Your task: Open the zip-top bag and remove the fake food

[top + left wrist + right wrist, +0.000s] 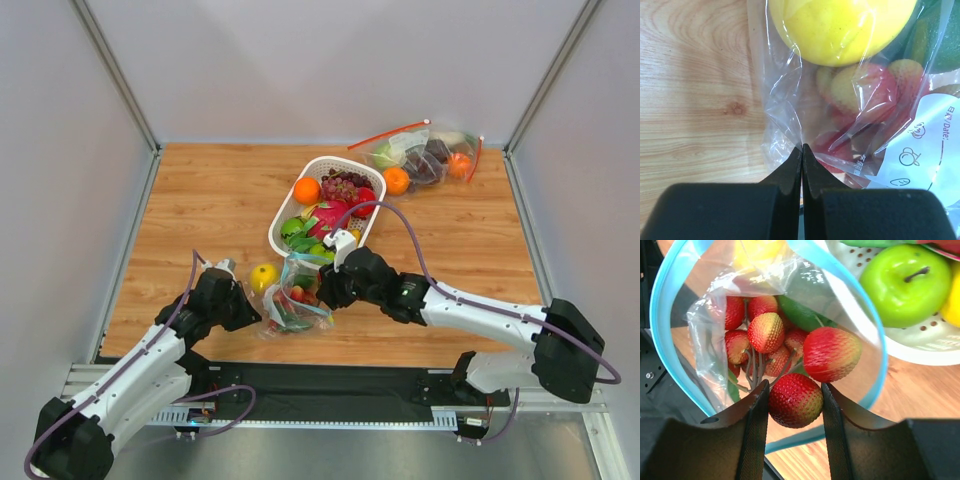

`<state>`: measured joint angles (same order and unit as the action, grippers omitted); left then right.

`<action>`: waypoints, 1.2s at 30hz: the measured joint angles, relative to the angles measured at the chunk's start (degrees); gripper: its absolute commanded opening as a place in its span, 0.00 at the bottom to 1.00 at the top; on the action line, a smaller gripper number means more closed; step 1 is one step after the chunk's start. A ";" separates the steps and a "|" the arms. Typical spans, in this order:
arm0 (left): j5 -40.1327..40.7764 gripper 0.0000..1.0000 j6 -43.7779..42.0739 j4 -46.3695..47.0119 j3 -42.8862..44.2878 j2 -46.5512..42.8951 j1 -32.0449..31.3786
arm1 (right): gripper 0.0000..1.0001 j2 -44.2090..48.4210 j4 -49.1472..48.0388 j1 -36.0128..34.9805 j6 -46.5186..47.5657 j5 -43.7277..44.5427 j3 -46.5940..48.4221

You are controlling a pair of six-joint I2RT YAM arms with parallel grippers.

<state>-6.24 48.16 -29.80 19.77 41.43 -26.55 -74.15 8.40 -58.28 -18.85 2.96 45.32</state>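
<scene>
The clear zip-top bag (293,300) with a teal zip strip (670,360) lies near the table's front, its mouth open toward the right arm. Inside are a bunch of red strawberries (765,335) and a dark green fruit (800,312). My right gripper (796,400) reaches into the mouth and is shut on one strawberry (796,399). My left gripper (802,148) is shut on a fold of the bag's plastic (785,115) at its closed end. A yellow lemon (263,276) sits at the bag's left and shows through the plastic in the left wrist view (840,25).
A white basket (290,205) behind the bag holds an orange (307,190), grapes, a dragon fruit and a green apple (905,285). A second bag (425,155) with a red-orange strip lies at the back right, with an orange (396,180) beside it.
</scene>
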 measured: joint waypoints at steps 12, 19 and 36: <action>-0.13 0.00 -2.60 0.02 0.00 1.90 0.00 | 0.04 2.03 2.43 2.40 -1.51 3.50 1.66; 0.07 0.00 -5.35 -0.17 0.87 3.89 0.00 | 0.04 0.57 2.23 4.09 -1.90 3.08 8.35; -1.09 0.00 -3.28 6.25 2.25 7.15 0.07 | 0.05 8.83 17.31 4.11 2.54 -4.70 14.78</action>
<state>-7.33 44.88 -23.55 22.02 48.58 -26.48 -65.32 25.71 -54.17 -16.32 -1.74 60.10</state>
